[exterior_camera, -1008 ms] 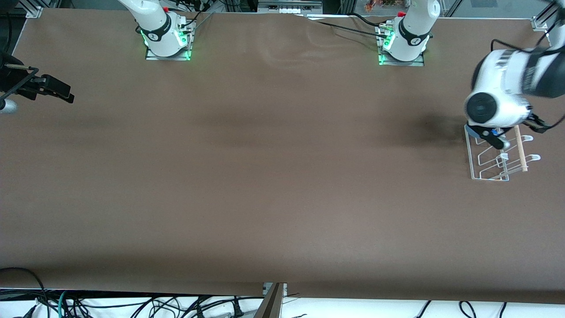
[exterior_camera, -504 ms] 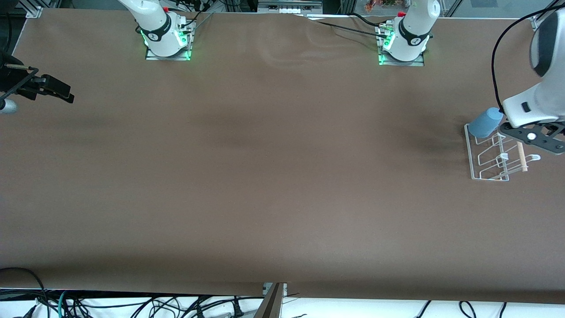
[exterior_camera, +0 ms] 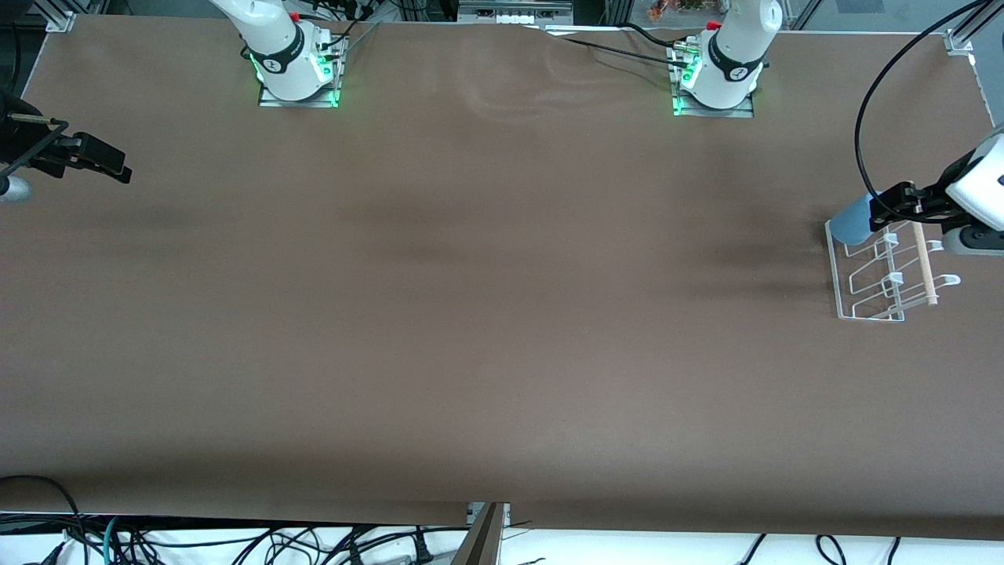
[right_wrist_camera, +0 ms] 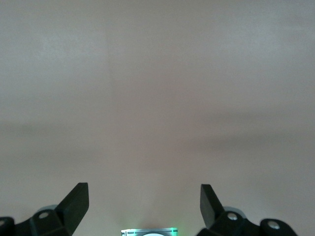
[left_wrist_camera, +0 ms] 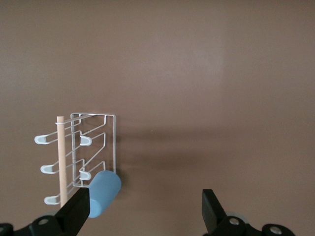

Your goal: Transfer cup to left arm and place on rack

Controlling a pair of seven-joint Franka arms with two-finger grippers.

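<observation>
The light-blue cup (exterior_camera: 851, 220) sits tilted on a prong of the white wire rack (exterior_camera: 843, 310), at the rack's end farthest from the front camera. It also shows in the left wrist view (left_wrist_camera: 103, 192), on the rack's corner (left_wrist_camera: 114, 142). My left gripper (exterior_camera: 890, 205) hangs over that end of the rack, open and empty, apart from the cup; its wrist view shows the jaws wide (left_wrist_camera: 144, 201). My right gripper (exterior_camera: 116, 166) waits open and empty at the right arm's end of the table (right_wrist_camera: 143, 194).
The rack's pale wooden rod (exterior_camera: 924, 263) lies along the side toward the table's end. A black cable (exterior_camera: 867, 118) loops above the rack. Both arm bases (exterior_camera: 298, 71) stand along the table's edge farthest from the front camera.
The left arm's wrist covered the rack a second ago. It has since swung away toward the table's end, leaving the cup uncovered on the rack. The right arm has not moved.
</observation>
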